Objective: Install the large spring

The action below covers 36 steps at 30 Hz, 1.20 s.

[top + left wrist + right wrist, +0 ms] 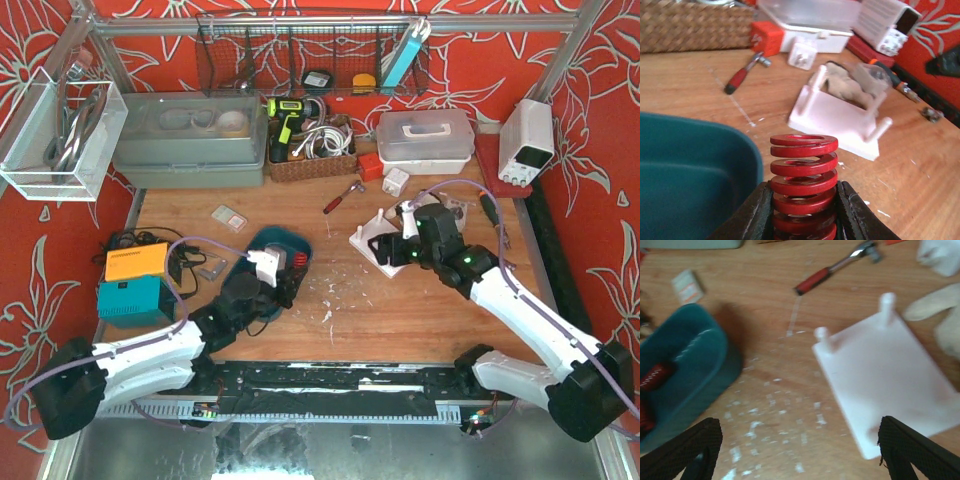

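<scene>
The large spring [804,170] is a red coil standing upright between the black fingers [752,220] of my left gripper [804,212], which is shut on its lower turns. In the top view my left gripper [280,275] sits over the teal tray [310,245]. The white plate [835,117] with upright pegs [883,127] lies on the wood beyond the spring. My right gripper [800,445] hangs open above that white plate's [890,385] near left corner, holding nothing. In the top view my right gripper [398,250] is over the plate [370,245].
A red-handled ratchet [343,195] lies behind the plate. The teal tray [685,375] holds more red springs [655,376]. An orange box [135,262] and a teal box stand at the left. A wicker basket [310,165], clear lidded box [425,135] and white power supply [527,140] line the back.
</scene>
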Each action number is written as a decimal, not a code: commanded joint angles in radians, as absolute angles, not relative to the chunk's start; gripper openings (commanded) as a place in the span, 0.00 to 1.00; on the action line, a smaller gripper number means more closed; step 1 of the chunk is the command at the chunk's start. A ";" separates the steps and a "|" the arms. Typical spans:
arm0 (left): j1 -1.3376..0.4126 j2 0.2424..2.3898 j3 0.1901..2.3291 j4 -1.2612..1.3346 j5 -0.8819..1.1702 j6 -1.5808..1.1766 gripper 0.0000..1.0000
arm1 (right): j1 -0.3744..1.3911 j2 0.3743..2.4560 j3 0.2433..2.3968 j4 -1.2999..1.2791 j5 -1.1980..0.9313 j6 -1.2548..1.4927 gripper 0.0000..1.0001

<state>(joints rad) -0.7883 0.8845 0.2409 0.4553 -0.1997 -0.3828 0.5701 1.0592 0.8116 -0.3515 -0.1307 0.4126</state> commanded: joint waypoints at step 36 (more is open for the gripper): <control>-0.914 0.787 -0.037 1.049 -0.032 0.140 0.00 | 1.023 1.371 1.103 -0.335 -0.364 0.449 0.71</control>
